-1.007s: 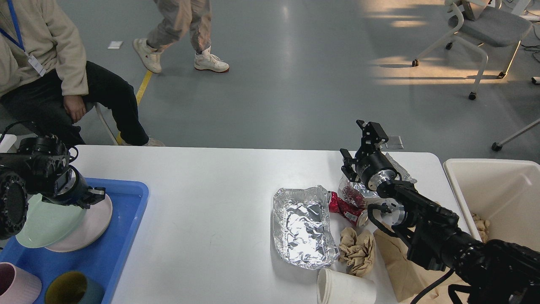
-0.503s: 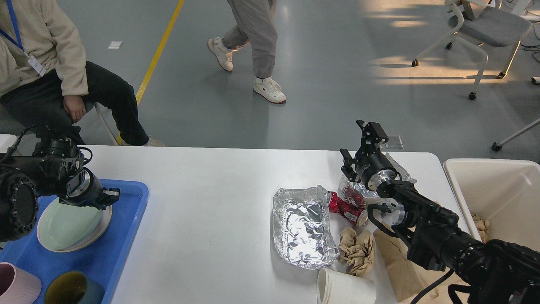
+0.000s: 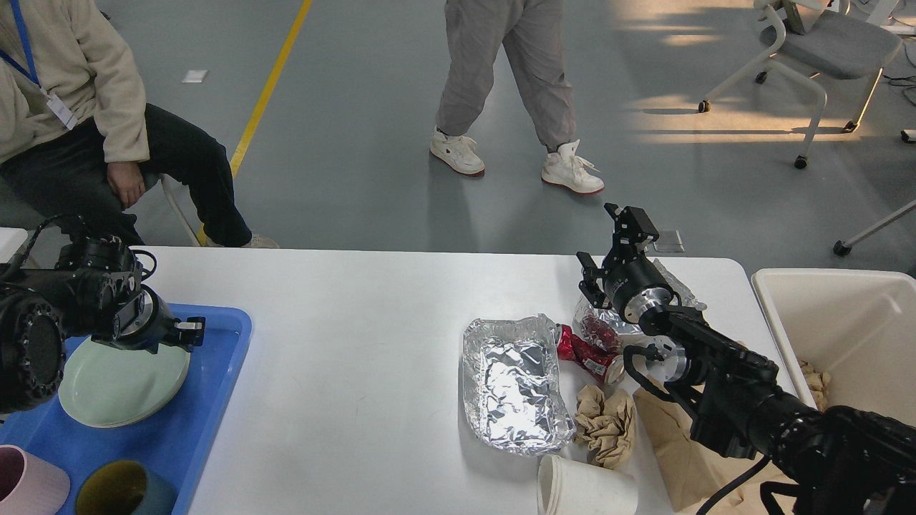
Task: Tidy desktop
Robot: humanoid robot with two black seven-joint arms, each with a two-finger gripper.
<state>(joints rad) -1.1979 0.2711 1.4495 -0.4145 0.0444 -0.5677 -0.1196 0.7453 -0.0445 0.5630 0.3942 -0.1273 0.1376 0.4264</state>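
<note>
Dishes stacked in tray; rubbish still on surface (image 3: pixel 358 343).
Left claw (image 3: pixel 187 330) at green plate (image 3: pixel 122 383), grip unclear. Right claw (image 3: pixel 608 239) spread, empty, above foil tray (image 3: pixel 512 386); binning looks next.

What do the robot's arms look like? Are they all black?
Mostly black and chunky. The right arm has shiny silver metal rings and a looping black cable; its end effector has two small black fingers. The left arm is round, with thin black wires and a silver ring.

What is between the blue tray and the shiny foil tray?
Nothing: the head view shows only bare white desktop between the blue plastic tray and the crumpled silver foil tray.
</note>
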